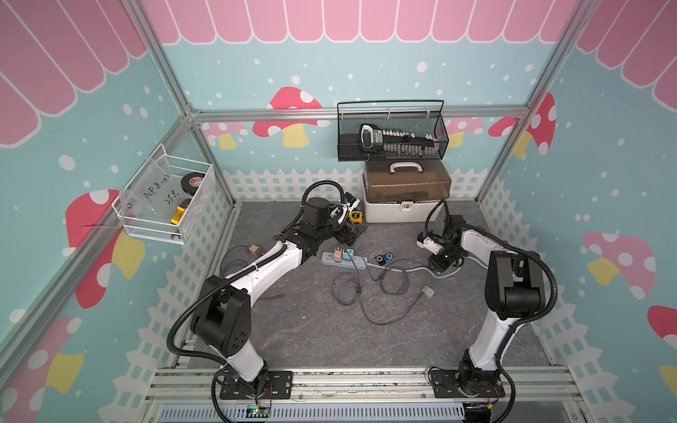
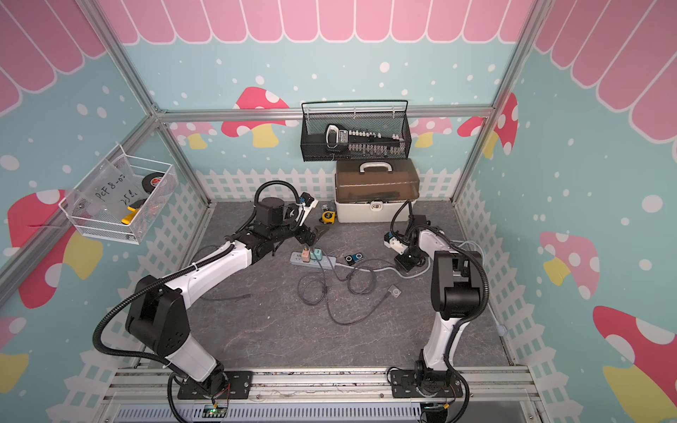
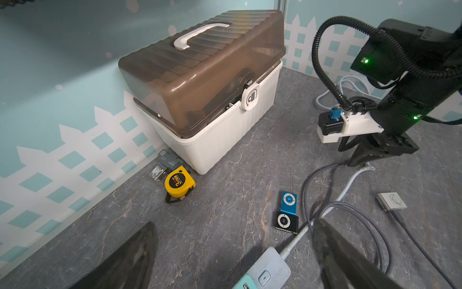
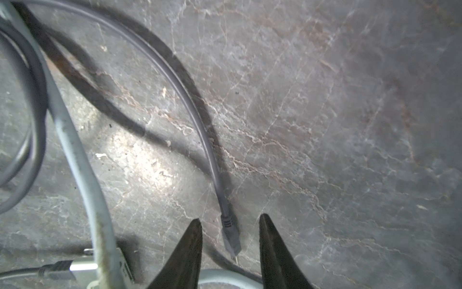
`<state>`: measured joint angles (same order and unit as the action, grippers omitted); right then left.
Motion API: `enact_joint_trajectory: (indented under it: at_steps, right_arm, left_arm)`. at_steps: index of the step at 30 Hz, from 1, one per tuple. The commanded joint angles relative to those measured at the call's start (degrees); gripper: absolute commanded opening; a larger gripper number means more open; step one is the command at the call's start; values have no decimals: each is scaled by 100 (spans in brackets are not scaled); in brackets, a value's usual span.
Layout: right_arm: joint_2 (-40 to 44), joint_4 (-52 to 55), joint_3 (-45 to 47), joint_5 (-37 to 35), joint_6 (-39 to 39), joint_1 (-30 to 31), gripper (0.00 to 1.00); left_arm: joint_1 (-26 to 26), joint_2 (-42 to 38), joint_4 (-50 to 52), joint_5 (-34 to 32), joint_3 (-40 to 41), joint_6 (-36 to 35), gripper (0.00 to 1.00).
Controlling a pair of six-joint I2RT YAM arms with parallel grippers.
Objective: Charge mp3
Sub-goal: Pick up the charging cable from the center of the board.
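Two small mp3 players, one blue (image 3: 288,201) and one black (image 3: 286,221), lie side by side on the grey table, right of the power strip (image 1: 344,259) in both top views. My right gripper (image 4: 230,217) is low over the table, partly open and closing, its jaws standing either side of the dark grey cable's small plug (image 4: 230,237) without touching it. That cable (image 4: 190,105) curves away across the table. My left gripper (image 3: 236,222) hovers open and empty behind the power strip (image 3: 267,272).
A silver player (image 1: 427,292) lies on the table with a cable attached. A toolbox (image 1: 406,194) and a yellow tape measure (image 1: 356,216) stand at the back. The pale power cord (image 4: 75,150) runs beside my right gripper. Two chargers sit in the strip.
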<state>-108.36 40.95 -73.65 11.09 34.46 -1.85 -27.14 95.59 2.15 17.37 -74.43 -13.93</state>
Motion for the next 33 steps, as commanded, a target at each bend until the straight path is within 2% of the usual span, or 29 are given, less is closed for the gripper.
enact_joint_trajectory:
  at_steps: [1,9,18,22,23,26,33]
  right_arm:
    - [-1,208,106,184,187,-92,35]
    - [-171,249,271,71,342,-202,33]
    - [-389,221,263,42,376,-207,22]
    - [-390,256,237,35,383,-211,12]
    - [-369,255,222,17,385,-211,7]
    - [-208,187,167,-34,371,-210,1]
    - [552,-82,-94,77,422,-140,0]
  left_arm:
    - [-11,98,111,30,-215,-119,93]
    - [-33,206,119,12,-306,-101,93]
    - [-81,264,168,-23,-396,-121,93]
    - [-78,283,206,-20,-438,-145,93]
    - [-74,281,215,-6,-453,-148,93]
    - [-78,301,276,90,-520,-162,92]
    - [-71,333,364,235,-784,-99,90]
